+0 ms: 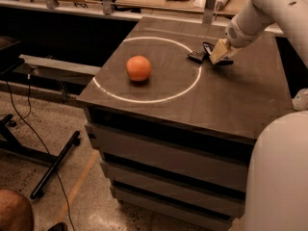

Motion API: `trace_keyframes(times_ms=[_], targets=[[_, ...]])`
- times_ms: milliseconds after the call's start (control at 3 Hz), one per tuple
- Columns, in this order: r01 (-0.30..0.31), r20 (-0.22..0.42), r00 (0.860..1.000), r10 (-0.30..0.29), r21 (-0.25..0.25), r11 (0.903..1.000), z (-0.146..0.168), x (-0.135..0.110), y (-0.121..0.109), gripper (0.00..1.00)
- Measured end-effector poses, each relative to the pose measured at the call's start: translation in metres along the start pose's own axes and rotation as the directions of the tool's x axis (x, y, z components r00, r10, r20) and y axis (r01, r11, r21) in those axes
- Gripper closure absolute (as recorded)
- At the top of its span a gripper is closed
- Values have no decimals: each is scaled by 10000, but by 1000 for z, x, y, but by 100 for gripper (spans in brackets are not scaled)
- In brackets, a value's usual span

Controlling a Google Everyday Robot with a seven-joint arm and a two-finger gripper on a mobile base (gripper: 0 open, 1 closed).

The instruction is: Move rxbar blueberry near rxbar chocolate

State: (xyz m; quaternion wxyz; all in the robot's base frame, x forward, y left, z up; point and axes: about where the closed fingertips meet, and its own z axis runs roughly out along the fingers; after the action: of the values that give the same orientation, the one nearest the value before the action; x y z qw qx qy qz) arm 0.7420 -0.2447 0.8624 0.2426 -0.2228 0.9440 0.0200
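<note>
An orange sits near the middle of the white ring. At the ring's 2 o'clock, a dark bar lies touching the hand. Move slowly and low, so both bars end up close. A dark bit at the hand's 5 o'clock may be the other bar. I cannot tell which is blueberry, or if the hand is open.

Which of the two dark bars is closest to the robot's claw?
The dark bar directly under the gripper, farther from the orange ball; the other bar lies beside it.
</note>
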Motion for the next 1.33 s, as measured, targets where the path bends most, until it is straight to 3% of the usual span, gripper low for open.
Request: trace_keyframes(times_ms=[667,1000,1333], targets=[[-811,-427,9956,831,459,9956,7,10,-17,100],[-1108,-828,9895,1186,929,9895,1,11,-17,75],[-1500,-842,9845,1536,482,9875,-2,14,-17,51]])
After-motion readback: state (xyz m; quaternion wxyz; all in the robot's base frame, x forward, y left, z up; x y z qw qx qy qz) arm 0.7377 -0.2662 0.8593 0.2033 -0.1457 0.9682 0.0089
